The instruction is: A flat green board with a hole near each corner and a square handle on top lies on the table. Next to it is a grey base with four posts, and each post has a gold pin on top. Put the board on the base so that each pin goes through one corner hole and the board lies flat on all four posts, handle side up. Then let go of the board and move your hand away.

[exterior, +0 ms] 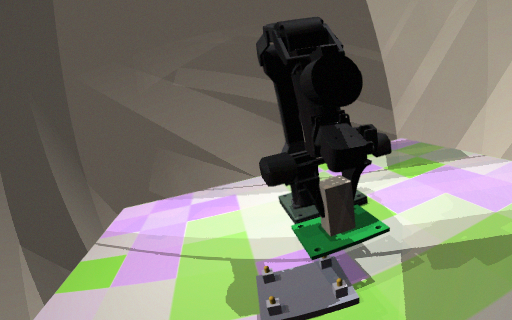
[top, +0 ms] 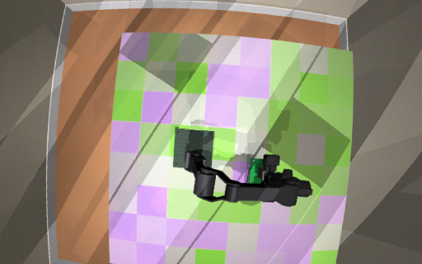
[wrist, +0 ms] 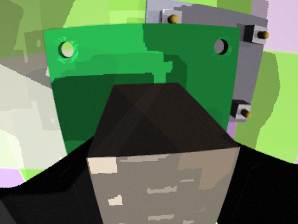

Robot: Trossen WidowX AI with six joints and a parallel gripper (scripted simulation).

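Both fingers (exterior: 357, 181) clamped on handle (exterior: 339, 207) (wrist: 162, 187) of green board (exterior: 367, 226) (wrist: 110, 65) (top: 255, 171), handle side up; board held in air w/ grey base (exterior: 305, 290) (wrist: 250, 65) below & partly to one side, pins uncovered in ext. view, approx. 4 posts showing

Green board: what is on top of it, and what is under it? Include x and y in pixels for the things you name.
On the board (top: 255, 172) (exterior: 367, 227) (wrist: 120, 45) stands the handle (exterior: 340, 210) (wrist: 160, 185), held by the gripper (exterior: 337, 200). The board's underside is hidden; part of the base (exterior: 305, 290) (wrist: 210, 20) shows beyond it.
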